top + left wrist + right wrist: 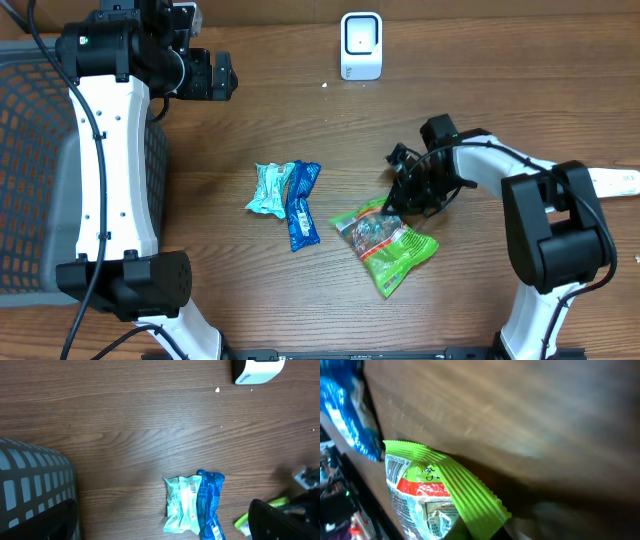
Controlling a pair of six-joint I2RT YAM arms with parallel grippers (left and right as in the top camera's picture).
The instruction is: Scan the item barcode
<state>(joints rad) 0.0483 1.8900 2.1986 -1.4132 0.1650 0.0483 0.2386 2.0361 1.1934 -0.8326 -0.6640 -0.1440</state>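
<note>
No word or number readable anywhere.

Right wrist view: green crinkled plastic packet carries a black-and-white barcode at its ten o'clock corner, digits too small for me. Red band below it, print blurred.

Left wrist view: white plastic scanner box at one o'clock, blue lettering on its lower face, illegible. Pale mint wrapper at six o'clock shows a small striped code patch. Blue foil wrapper, touching it, has a white code patch, unreadable.
</note>
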